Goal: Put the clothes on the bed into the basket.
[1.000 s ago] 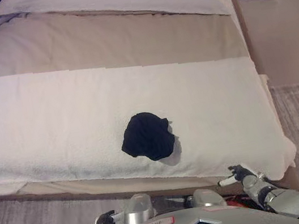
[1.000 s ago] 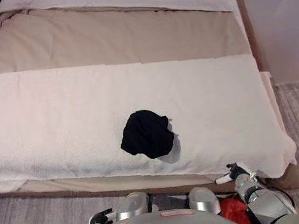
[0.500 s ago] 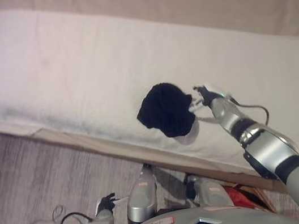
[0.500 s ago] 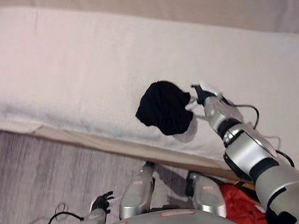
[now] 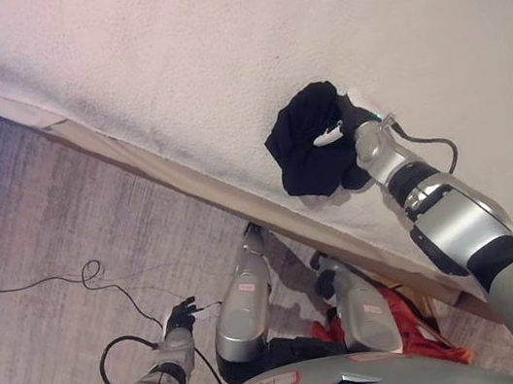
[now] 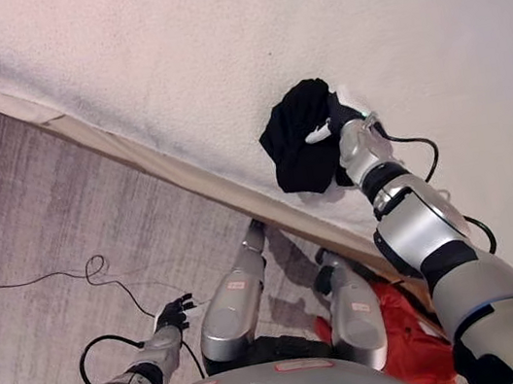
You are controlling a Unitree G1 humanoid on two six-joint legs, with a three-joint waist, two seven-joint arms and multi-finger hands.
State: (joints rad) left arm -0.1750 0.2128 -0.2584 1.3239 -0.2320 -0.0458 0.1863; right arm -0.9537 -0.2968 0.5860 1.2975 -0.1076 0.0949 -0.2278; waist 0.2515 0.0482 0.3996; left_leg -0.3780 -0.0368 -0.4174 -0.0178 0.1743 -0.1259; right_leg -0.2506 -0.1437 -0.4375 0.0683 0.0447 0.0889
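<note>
Near the bed's front edge, the black garment [image 5: 307, 139] was seen bunched on the white blanket [image 5: 164, 50], with the right hand [image 5: 349, 129] set against its right side, fingers open against the cloth. Low on the left, over the grey carpet [image 5: 28, 240], the left hand [image 5: 179, 318] was held with fingers loosely spread, holding nothing.
</note>
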